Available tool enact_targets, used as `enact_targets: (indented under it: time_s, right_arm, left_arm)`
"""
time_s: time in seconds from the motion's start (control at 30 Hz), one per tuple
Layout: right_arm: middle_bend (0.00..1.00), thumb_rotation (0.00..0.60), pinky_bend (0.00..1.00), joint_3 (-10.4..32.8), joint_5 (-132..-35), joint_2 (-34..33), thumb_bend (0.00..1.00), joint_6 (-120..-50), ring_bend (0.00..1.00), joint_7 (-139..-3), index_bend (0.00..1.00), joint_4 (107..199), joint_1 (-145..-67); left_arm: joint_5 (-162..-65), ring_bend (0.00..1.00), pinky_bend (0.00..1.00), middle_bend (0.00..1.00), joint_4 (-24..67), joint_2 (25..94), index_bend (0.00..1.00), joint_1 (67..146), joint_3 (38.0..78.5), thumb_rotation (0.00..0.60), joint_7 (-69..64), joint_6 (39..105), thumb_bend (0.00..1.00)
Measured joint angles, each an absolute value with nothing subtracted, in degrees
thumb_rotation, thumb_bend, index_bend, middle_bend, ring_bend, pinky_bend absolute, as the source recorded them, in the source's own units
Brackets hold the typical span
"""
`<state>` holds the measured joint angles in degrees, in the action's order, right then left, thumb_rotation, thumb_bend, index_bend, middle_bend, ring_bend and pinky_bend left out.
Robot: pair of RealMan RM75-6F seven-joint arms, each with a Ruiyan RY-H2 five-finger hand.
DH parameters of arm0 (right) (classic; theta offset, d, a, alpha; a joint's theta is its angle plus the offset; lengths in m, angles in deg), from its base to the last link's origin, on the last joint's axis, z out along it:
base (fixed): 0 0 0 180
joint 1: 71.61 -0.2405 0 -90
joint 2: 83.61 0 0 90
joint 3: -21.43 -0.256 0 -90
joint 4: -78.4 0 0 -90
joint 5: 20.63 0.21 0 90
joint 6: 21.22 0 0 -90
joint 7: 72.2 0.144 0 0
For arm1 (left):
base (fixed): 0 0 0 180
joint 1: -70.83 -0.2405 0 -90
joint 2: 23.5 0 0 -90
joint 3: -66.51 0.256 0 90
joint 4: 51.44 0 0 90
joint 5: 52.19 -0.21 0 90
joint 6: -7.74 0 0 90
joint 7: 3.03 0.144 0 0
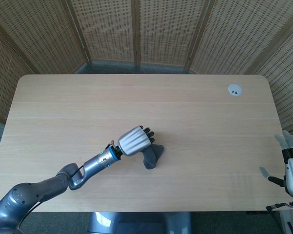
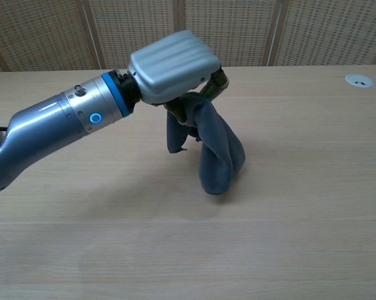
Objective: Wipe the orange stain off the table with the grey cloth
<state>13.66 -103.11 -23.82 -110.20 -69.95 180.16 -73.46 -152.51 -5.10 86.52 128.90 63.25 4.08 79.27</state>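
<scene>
My left hand point(image 2: 174, 65) grips the grey cloth point(image 2: 213, 147) mid-table point(image 1: 195, 112), cloth's lower end touching the wood. My right hand point(image 1: 291, 168) waits at the right edge, fingers spread, holding nothing.

One wooden table point(image 1: 195, 126) fills the scene, with one grey cloth point(image 1: 151, 156) bunched near its middle. Two robot hands are in view: the left hand point(image 1: 135, 139) on the cloth, the right hand point(image 1: 292, 168) off the table's far right edge. One round white grommet point(image 1: 235, 89) sits in the table's back right corner.
</scene>
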Motion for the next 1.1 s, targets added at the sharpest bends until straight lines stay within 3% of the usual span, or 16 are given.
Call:
enact_targets:
  time_s: [0.43, 1.1]
  right_arm:
    - [0.0, 0.6, 0.11, 13.5, -102.8, -23.9, 0.18, -110.2, 0.0, -69.7, 0.1, 180.0, -73.5]
    - [0.0, 0.6, 0.11, 13.7, -103.6, -24.0, 0.18, -110.9, 0.0, -69.8, 0.1, 180.6, -73.2]
  left_arm:
    - [-151.6, 0.62, 0.9, 0.65, -8.5, 90.2, 0.71, 127.6, 66.6, 0.6, 5.0, 74.5, 0.22]
    - [-152.2, 0.62, 0.9, 0.65, -4.6, 74.8, 0.71, 116.3, 75.3, 0.6, 2.2, 76.9, 0.22]
